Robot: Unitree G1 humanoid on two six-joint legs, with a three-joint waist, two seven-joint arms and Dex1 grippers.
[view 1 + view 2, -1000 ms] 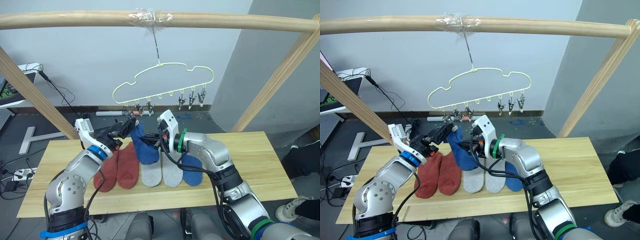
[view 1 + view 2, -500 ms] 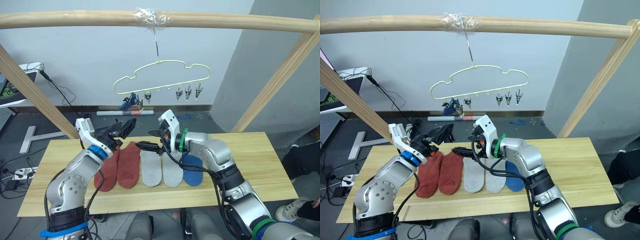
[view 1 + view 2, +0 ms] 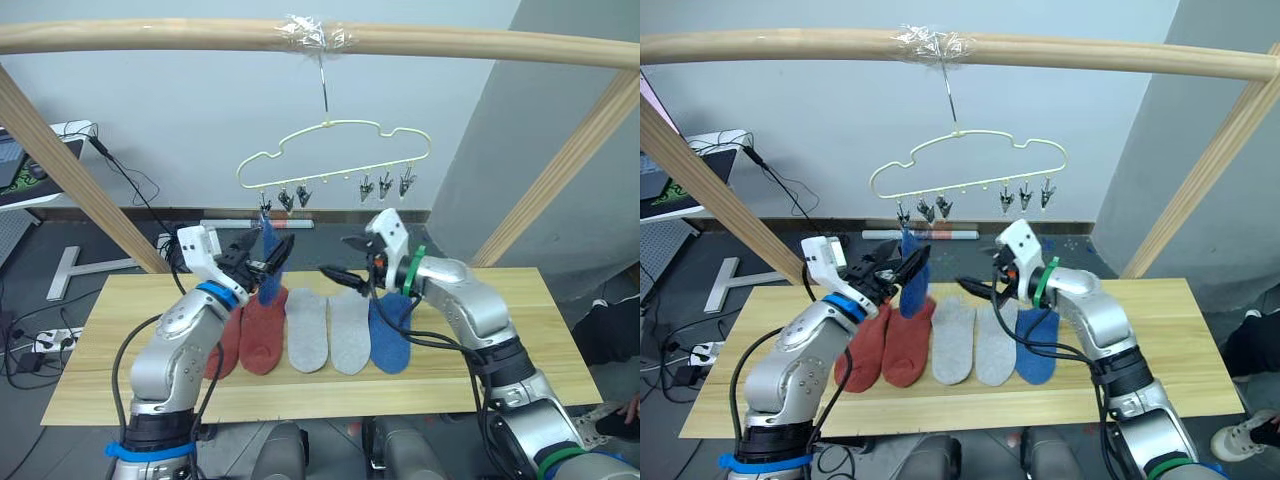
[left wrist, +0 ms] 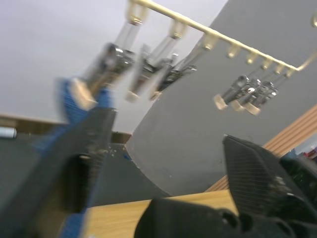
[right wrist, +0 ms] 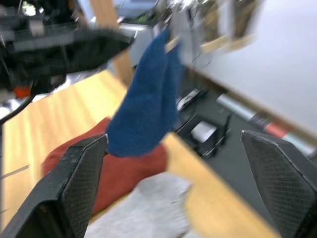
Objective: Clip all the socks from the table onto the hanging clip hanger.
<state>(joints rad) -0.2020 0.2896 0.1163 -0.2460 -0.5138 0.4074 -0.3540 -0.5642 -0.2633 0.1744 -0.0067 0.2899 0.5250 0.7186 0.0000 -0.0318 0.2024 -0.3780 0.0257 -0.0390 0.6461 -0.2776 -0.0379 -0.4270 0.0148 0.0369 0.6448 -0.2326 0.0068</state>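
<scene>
Pale wall and a grey panel stood behind a round wooden pole frame (image 3: pixel 200 36), from whose top bar the clip hanger (image 3: pixel 335 150) hung by its hook under a wad of clear tape. Below it lay the table (image 3: pixel 90 360) of light wood planks.

At the far left of the row, 2 rust-red socks (image 3: pixel 262 330) lay flat; the left arm covered much of the outer one. The left gripper (image 3: pixel 902 268) was raised above them with its fingers apart, closing on nothing, and sat just beside the hanging blue sock (image 3: pixel 911 272). That sock hung from the leftmost of the hanger's 6 dark metal clips (image 3: pixel 264 203); in the head views its lower part was partly masked by the gripper, and the left wrist view showed it as a blur next to one finger, so contact could not be judged.

Next came 2 light grey socks (image 3: pixel 328 331) side by side on the table, toes toward the robot. The right gripper (image 3: pixel 340 272) hovered above their far ends, jaws spread wide and empty.

The second blue sock (image 3: pixel 390 335) lay just right of the grey pair, its top end hidden under the right forearm. The 5 other clips, 2 near the left one and 3 grouped to the right, held nothing. The frame's slanted right pole was cut off at the picture edge.
</scene>
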